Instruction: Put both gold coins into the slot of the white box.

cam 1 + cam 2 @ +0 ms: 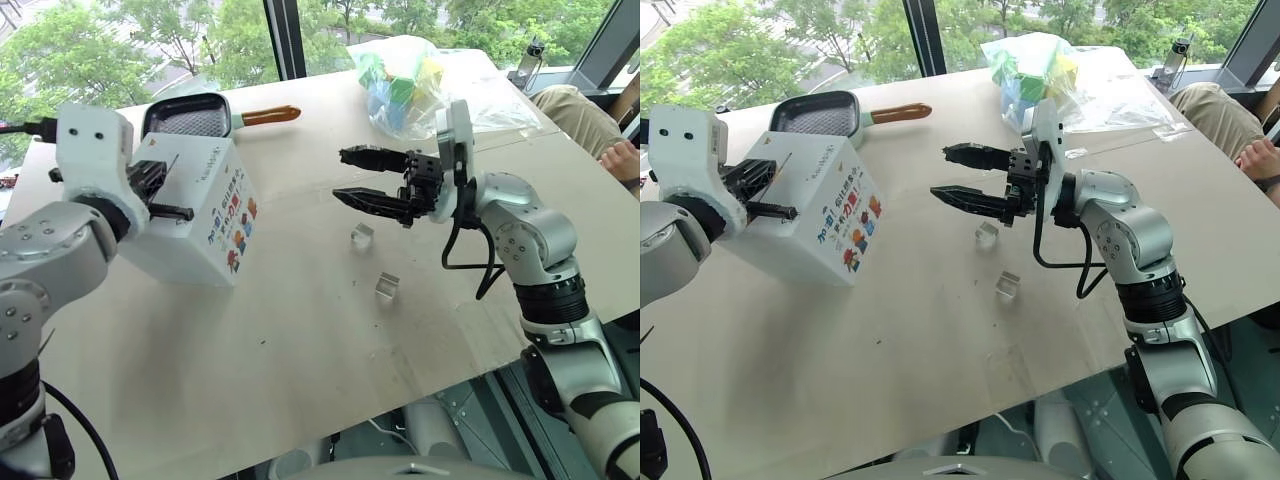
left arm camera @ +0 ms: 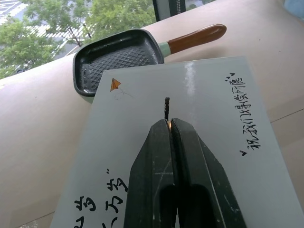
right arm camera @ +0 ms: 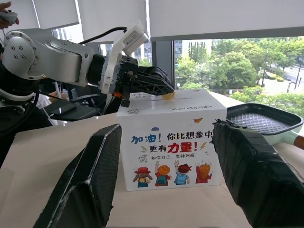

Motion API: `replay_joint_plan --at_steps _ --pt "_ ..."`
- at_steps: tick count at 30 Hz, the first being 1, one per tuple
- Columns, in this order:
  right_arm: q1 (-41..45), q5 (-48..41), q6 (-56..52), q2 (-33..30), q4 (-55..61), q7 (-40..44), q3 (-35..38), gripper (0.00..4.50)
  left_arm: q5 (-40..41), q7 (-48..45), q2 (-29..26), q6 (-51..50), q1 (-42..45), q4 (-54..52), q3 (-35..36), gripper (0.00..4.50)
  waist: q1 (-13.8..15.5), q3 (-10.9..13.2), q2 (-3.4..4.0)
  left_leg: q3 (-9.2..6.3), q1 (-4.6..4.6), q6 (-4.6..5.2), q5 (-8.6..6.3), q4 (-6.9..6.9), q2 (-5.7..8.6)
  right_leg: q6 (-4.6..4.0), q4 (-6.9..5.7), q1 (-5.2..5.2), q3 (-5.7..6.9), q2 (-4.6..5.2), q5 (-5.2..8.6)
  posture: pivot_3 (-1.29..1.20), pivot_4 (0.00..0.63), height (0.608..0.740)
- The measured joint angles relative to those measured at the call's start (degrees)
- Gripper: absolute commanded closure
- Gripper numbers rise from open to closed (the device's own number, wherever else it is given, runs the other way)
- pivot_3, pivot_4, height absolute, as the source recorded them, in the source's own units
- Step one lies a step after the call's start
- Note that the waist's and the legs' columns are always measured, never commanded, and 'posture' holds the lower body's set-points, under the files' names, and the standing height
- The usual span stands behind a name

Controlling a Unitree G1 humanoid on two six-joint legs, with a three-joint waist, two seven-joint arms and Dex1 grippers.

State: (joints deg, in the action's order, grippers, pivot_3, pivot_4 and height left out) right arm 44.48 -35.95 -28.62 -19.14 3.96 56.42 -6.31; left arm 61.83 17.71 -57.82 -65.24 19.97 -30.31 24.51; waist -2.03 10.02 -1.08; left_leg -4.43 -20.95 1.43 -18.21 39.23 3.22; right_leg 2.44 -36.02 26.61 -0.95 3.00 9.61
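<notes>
The white box (image 1: 205,235) stands on the table at the left, with handwriting and small colourful pictures on its sides. A thin dark slot (image 2: 166,107) cuts its top face. My left gripper (image 2: 170,122) hovers just over that top face, shut on a gold coin (image 3: 167,96). The coin peeks out between the fingertips right at the near end of the slot. My right gripper (image 1: 340,174) hangs above the middle of the table, pointing toward the box. It is open with nothing between its fingers.
A black square pan (image 1: 185,120) with an orange handle lies behind the box. Two clear cubes (image 1: 362,236) (image 1: 387,286) sit on the table under my right gripper. A plastic bag of colourful blocks (image 1: 400,85) is at the back. A person's arm (image 1: 622,160) rests at the right edge.
</notes>
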Motion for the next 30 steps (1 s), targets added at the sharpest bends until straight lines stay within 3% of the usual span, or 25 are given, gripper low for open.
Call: replay_joint_plan --at_steps 9,14,17,24,28,30 --pt "0.0 0.0 0.0 0.4 0.0 -0.3 0.0 1.21 -3.6 -2.8 1.6 -3.1 -1.1 -0.4 1.1 4.5 -0.3 0.0 0.0 0.02 0.02 0.0 0.0 0.0 0.0 0.0 -0.02 0.0 -0.02 0.0 0.0 0.0 0.15 0.721" --pt "0.0 0.0 0.0 0.4 0.0 -0.4 0.0 1.16 -5.6 -4.4 3.5 -3.0 -1.1 -0.5 2.4 2.82 -0.1 0.0 0.01 0.02 0.02 0.0 0.0 0.0 0.0 0.0 -0.02 0.0 -0.01 0.01 0.0 0.0 0.15 0.721" --pt "0.0 0.0 0.0 0.6 0.0 -0.3 0.0 1.16 -7.5 -6.8 4.6 -1.2 -1.1 -0.5 2.4 1.37 0.1 0.0 -0.01 0.01 0.0 0.0 0.0 0.03 0.02 0.0 -0.02 -0.01 0.01 0.02 0.0 0.0 0.15 0.721" --pt "-0.3 0.1 0.0 0.8 0.0 0.6 0.0 1.16 -12.1 -12.7 8.4 5.8 -1.9 -1.2 2.8 1.37 0.1 0.0 0.0 -0.01 -0.04 0.0 0.0 0.04 0.02 0.0 0.02 0.0 0.02 0.03 0.0 0.0 0.15 0.721" --pt "-0.9 0.3 0.1 0.5 0.0 1.0 0.0 1.16 -8.5 -17.1 14.6 11.5 -2.7 -4.4 7.3 1.37 0.0 0.0 -0.01 0.0 -0.07 0.0 0.0 0.08 0.01 0.0 0.04 0.0 0.01 0.05 0.0 0.0 0.15 0.721" --pt "-2.7 0.9 0.6 -1.1 0.9 1.7 0.0 1.16 -5.2 -20.7 16.4 13.3 -7.9 -7.7 10.1 1.37 -0.2 -0.1 -0.02 0.01 -0.06 0.0 0.0 0.05 0.0 0.0 0.08 0.0 0.01 0.07 0.0 0.0 0.15 0.721"
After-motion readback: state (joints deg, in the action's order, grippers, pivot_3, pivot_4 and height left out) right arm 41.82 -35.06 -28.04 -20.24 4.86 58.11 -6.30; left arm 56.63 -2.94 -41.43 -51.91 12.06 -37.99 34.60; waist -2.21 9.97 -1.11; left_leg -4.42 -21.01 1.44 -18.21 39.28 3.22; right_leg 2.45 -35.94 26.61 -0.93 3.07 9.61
